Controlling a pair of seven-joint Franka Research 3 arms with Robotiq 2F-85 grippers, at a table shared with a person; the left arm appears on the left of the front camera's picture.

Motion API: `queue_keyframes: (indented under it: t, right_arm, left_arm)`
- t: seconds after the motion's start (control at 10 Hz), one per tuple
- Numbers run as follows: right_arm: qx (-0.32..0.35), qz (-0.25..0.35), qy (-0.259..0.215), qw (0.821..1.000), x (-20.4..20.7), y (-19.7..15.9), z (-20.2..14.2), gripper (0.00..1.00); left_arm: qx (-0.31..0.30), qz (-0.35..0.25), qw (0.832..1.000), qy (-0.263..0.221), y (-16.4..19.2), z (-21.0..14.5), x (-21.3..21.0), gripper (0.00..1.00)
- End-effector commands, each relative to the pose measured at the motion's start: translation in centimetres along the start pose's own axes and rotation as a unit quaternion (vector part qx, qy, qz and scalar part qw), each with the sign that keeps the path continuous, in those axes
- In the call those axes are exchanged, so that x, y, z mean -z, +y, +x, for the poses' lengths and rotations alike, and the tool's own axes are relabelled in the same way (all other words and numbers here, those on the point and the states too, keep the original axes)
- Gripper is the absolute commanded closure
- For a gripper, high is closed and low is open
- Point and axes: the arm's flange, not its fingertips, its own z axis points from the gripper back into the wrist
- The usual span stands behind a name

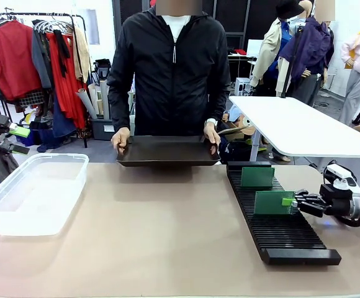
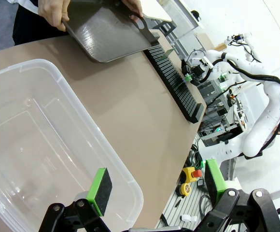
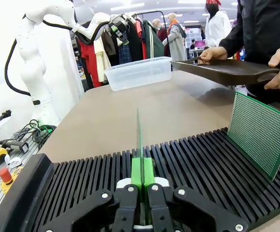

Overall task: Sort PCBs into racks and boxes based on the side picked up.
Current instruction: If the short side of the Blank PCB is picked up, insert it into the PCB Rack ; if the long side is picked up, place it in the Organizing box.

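A long black rack (image 1: 282,230) lies on the right of the table, and two green PCBs stand upright in its slots. My right gripper (image 1: 290,202) is shut on the near PCB (image 1: 272,203) at its right edge. In the right wrist view that PCB (image 3: 139,140) shows edge-on between the shut green pads (image 3: 137,172), its bottom edge down among the rack's ribs (image 3: 82,176). The second PCB (image 3: 259,133), speckled face showing, stands farther along the rack. My left gripper (image 2: 158,186) hangs open above the near corner of the clear box (image 2: 43,145), which holds nothing.
Across the table a person holds a dark shallow tray (image 1: 167,151) in both hands, just above the far edge. The clear box (image 1: 34,192) stands at the left. Bare tabletop lies between box and rack. A white table (image 1: 298,127) stands behind right.
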Motion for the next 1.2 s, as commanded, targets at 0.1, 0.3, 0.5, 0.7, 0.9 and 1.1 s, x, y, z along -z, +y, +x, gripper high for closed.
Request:
queue_keyframes:
  t: [0.1, 0.3, 0.5, 0.7, 0.9, 1.1]
  right_arm:
    - [-0.014, -0.041, 0.068, 0.997, 0.7, -0.7, -2.8, 0.83]
    - [-0.021, -0.038, 0.062, 0.997, 0.1, -0.3, -2.0, 0.45]
    - [-0.026, -0.039, 0.062, 0.997, -0.5, 0.1, -1.3, 0.06]
    - [-0.031, -0.042, 0.057, 0.997, -1.3, 0.5, -0.5, 0.00]
    - [-0.031, -0.044, 0.057, 0.997, -1.8, 0.8, 0.1, 0.00]
    - [-0.030, -0.038, 0.044, 0.998, -2.6, 1.2, 0.8, 0.00]
  left_arm:
    - [-0.001, 0.002, 1.000, -0.001, -0.3, 0.0, 0.0, 0.00]
    - [-0.001, 0.002, 1.000, -0.001, -0.3, 0.0, 0.0, 0.00]
    - [-0.001, 0.002, 1.000, -0.001, -0.3, 0.0, 0.0, 0.00]
    - [-0.001, 0.002, 1.000, -0.001, -0.3, 0.0, 0.0, 0.00]
    - [-0.001, 0.002, 1.000, -0.001, -0.3, 0.0, 0.0, 0.00]
    - [-0.001, 0.002, 1.000, -0.001, -0.3, 0.0, 0.0, 0.00]
